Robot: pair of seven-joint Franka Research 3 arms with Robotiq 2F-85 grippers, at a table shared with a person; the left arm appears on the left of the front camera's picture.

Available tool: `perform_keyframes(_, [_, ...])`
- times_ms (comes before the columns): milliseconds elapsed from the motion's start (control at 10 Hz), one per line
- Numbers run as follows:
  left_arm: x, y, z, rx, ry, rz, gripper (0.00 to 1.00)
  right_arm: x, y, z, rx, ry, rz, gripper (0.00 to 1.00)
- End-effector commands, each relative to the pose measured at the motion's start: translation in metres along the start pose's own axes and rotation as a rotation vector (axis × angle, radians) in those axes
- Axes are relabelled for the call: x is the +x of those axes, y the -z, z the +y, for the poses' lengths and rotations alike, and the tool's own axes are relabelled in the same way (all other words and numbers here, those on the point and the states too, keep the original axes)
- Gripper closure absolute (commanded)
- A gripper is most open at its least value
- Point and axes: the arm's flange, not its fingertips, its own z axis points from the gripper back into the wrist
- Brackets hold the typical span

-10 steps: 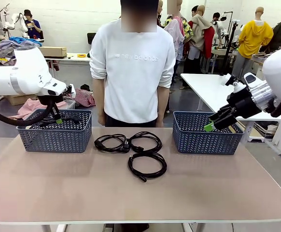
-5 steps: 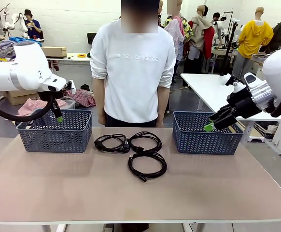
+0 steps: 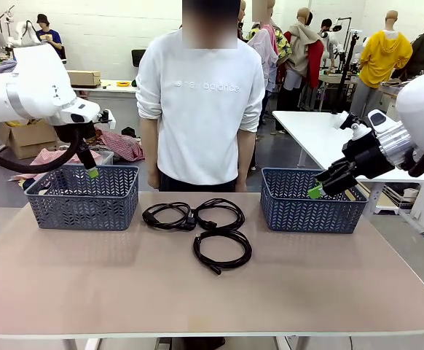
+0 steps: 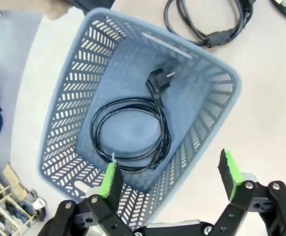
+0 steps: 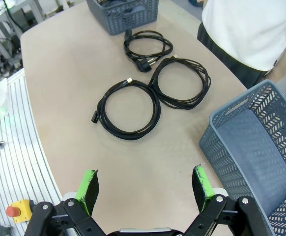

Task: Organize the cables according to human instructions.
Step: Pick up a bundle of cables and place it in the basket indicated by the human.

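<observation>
A tan table (image 3: 124, 292) is running across a busy workroom, and a person in a white sweatshirt (image 3: 201, 109) is standing at its far side. Two grey-blue baskets are sitting toward the far edge: the left basket (image 3: 81, 208) and the right basket (image 3: 310, 211). Between them three cables are lying on the bare top: a first coil (image 3: 167, 216), a second coil (image 3: 219, 213) right against it, and a third coil (image 3: 222, 249) just in front. The fourth cable (image 4: 163, 132) is lying looped on the left basket's floor. The left gripper (image 4: 168, 164) is hanging above that basket, fingers spread wide and holding nothing. The right gripper (image 5: 145, 173) is hovering near the right basket, likewise spread and empty.
</observation>
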Motion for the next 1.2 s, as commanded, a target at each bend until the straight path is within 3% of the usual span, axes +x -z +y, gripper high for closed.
perform_keyframes(0, [-0.001,0.01,0.006,0.004,0.002,-0.001,0.0,0.001,0.001,-0.003,0.014,-0.021,-0.034,0.0])
perform_keyframes(600, [-0.001,0.01,0.006,0.004,0.002,-0.001,0.0,0.001,0.001,-0.003,0.014,-0.021,-0.034,0.0])
perform_keyframes(700, [0.0,0.014,0.003,-0.007,-0.002,0.004,0.05,0.001,0.001,-0.003,0.014,-0.021,-0.034,0.0])
perform_keyframes(900, [-0.005,-0.007,-0.036,0.015,-0.096,-0.069,0.0,0.001,0.001,-0.003,0.014,-0.021,-0.034,0.0])
perform_keyframes(1100, [-0.01,-0.024,-0.076,-0.01,-0.07,-0.09,0.0,0.001,0.001,-0.003,0.014,-0.021,-0.034,0.0])
